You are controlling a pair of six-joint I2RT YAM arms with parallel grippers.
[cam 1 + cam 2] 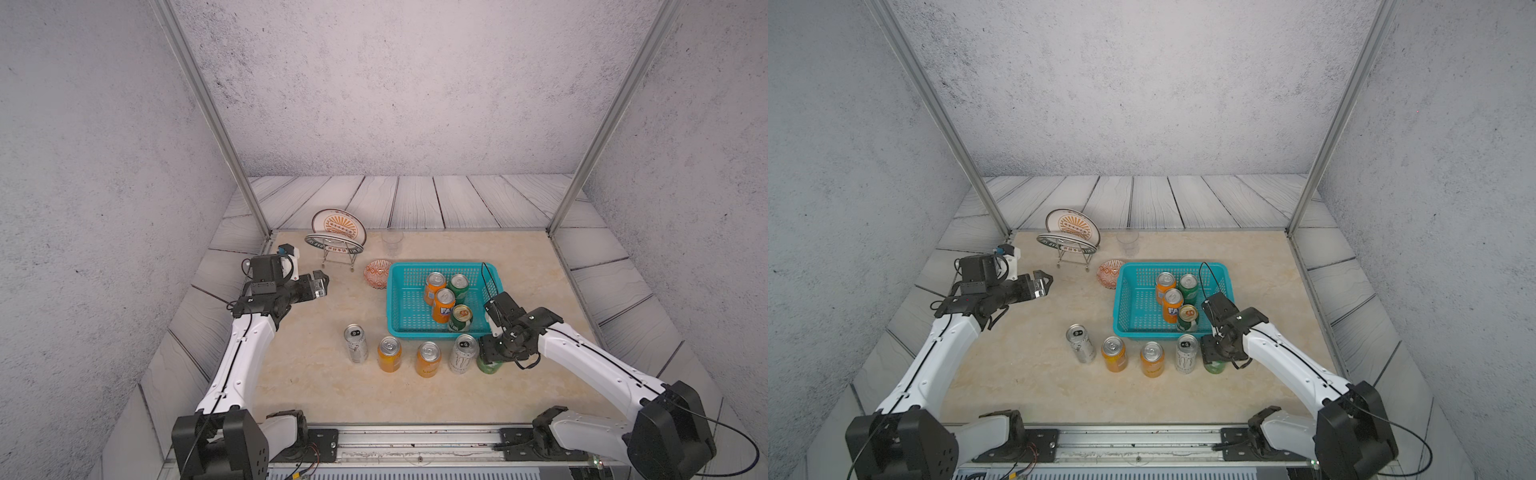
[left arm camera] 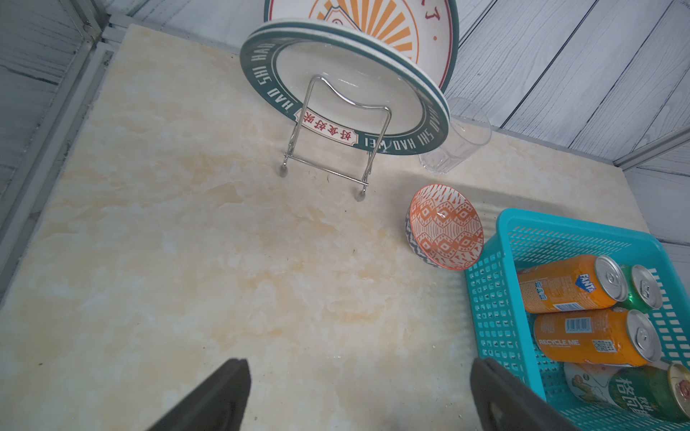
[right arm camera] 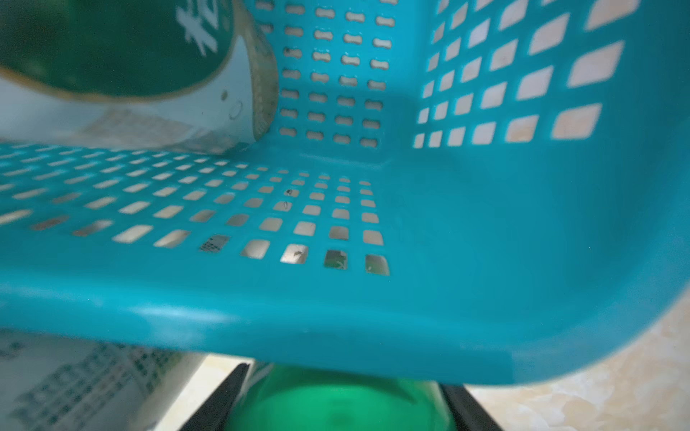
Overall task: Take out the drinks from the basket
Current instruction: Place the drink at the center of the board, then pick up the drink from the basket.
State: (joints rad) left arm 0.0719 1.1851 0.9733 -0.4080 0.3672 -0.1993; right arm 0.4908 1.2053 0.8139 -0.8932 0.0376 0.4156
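The turquoise basket (image 1: 440, 264) (image 1: 1171, 264) (image 2: 560, 220) sits right of the table's middle. Two orange cans (image 1: 434, 286) (image 1: 444, 307) and two green cans (image 1: 459, 286) (image 1: 460, 319) are upright inside it. Before its near wall runs a row on the table: a silver-white can (image 1: 355, 345), two orange cans (image 1: 389, 355) (image 1: 428, 360), and another silver-white can (image 1: 463, 355). At the row's right end my right gripper (image 1: 489, 360) (image 3: 343, 395) is shut on a green can (image 1: 487, 368) (image 3: 336, 406). My left gripper (image 1: 322, 284) (image 2: 358, 377) hangs open and empty, far left.
A wire rack with plates (image 1: 336, 237) stands at the back left, with a clear plastic cup (image 1: 392, 241) beside it. An orange-patterned bowl (image 1: 377, 273) leans against the basket's left wall. Metal frame posts mark the back corners.
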